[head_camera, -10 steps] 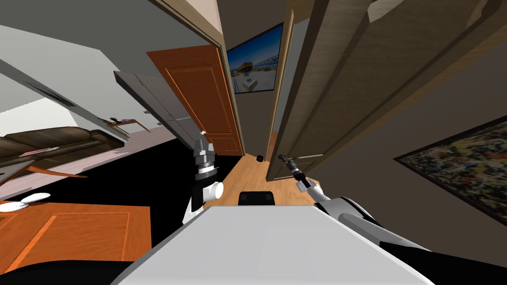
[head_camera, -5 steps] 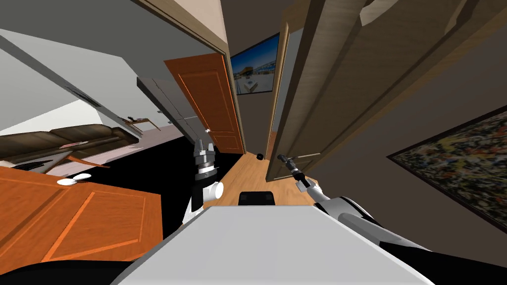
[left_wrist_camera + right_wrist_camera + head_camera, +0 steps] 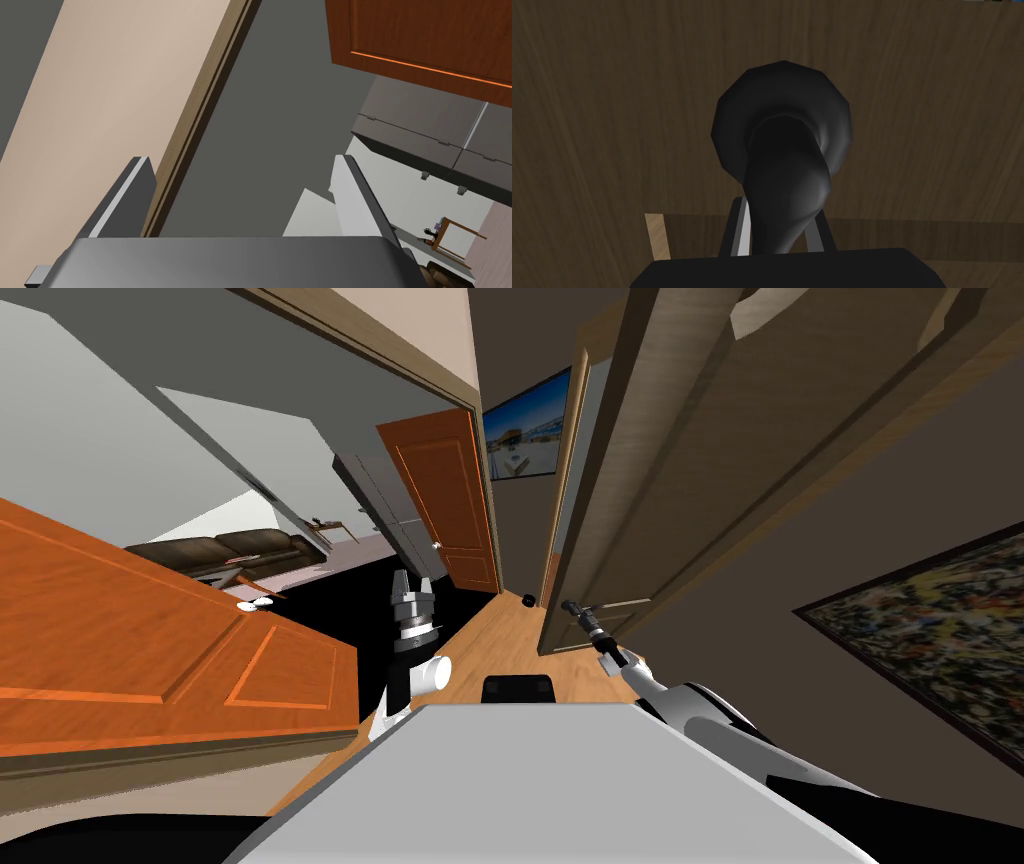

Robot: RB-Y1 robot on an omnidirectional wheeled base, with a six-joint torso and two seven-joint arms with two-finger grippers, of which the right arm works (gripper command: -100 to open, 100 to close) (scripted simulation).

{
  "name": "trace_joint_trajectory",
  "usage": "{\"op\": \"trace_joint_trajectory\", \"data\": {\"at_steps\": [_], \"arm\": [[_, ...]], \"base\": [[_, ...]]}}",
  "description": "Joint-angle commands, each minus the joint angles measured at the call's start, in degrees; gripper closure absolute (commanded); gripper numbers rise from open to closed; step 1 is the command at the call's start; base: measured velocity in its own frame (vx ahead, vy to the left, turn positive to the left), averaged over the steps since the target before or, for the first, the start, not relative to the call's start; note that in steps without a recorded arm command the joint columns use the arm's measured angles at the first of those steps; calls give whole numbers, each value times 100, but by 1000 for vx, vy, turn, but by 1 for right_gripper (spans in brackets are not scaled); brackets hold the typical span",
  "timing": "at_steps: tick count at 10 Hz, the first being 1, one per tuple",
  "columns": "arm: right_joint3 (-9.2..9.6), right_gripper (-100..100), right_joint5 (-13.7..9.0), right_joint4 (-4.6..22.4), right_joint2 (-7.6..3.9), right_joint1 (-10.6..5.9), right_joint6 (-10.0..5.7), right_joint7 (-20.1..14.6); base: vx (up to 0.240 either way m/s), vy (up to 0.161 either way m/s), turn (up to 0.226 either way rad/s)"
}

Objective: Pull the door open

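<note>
The brown wooden door (image 3: 640, 488) stands ajar just ahead on my right, its edge toward me. Its black lever handle (image 3: 782, 150) rises from a round black rose on the door's dark wood face (image 3: 612, 125). My right gripper (image 3: 779, 212) is shut on the lever's near end, one finger on each side; in the head view it (image 3: 572, 608) sits at the door's lower edge. A second black knob (image 3: 527, 601) shows past the door's edge. My left gripper (image 3: 412, 580) is raised in front of me, open and empty, with nothing between its fingers (image 3: 345, 175).
A large orange door (image 3: 150, 658) lies close at my left, and a second orange door (image 3: 450, 508) stands ajar farther on. The wooden floor (image 3: 510, 643) runs down a narrow corridor. A painting (image 3: 930, 628) hangs on the right wall. A black area (image 3: 330, 608) lies beyond the left arm.
My whole view has swung: the near orange door has come in from the lower left and looms much larger. Both arms hold the same pose, the right gripper staying at the brown door's handle.
</note>
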Motion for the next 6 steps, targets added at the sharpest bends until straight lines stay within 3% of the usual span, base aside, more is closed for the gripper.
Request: {"op": "trace_joint_trajectory", "data": {"at_steps": [1, 4, 6], "arm": [[113, 100, -88, 74, 29, -47, -75, 34], [290, 100, -311, 113, -16, -68, -105, 87], [294, 100, -328, 116, -19, -79, -94, 85]], "base": [[-181, -116, 202], [-187, -135, 162], [-154, -88, 84]]}}
